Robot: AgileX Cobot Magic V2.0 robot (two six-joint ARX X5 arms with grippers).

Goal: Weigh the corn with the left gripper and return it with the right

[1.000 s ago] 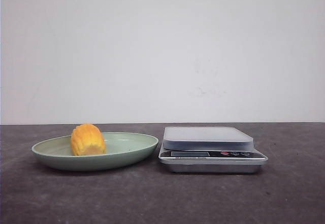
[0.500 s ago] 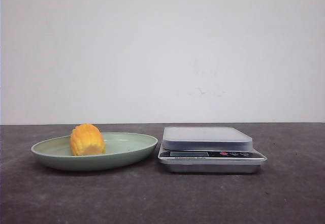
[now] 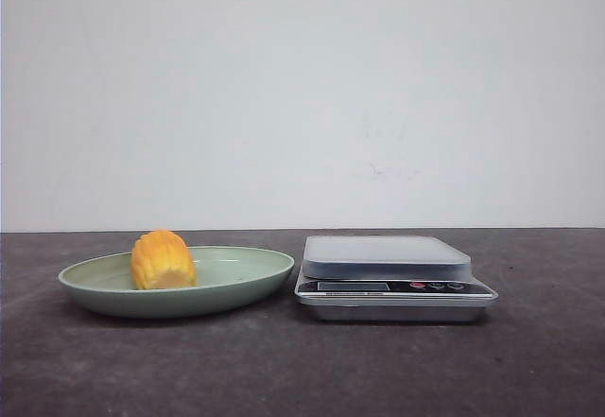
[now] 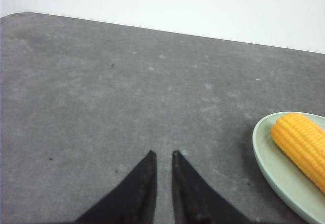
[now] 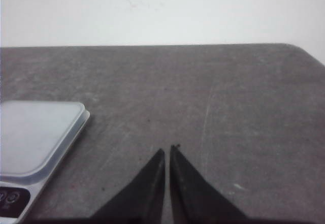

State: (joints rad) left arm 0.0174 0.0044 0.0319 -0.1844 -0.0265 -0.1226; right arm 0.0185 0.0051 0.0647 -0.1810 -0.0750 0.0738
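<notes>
One corn (image 3: pixel 163 260); one pale green plate (image 3: pixel 236 285); one kitchen scale (image 3: pixel 392 277) with one clear platform; one dark surface (image 3: pixel 302 370); two tools, the left tool (image 4: pixel 162 158) and the right tool (image 5: pixel 167 151).

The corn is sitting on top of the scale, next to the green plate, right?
Not quite. The corn lies on the green plate, not on the scale. The front view shows the scale's top bare, with the plate beside it.
</notes>
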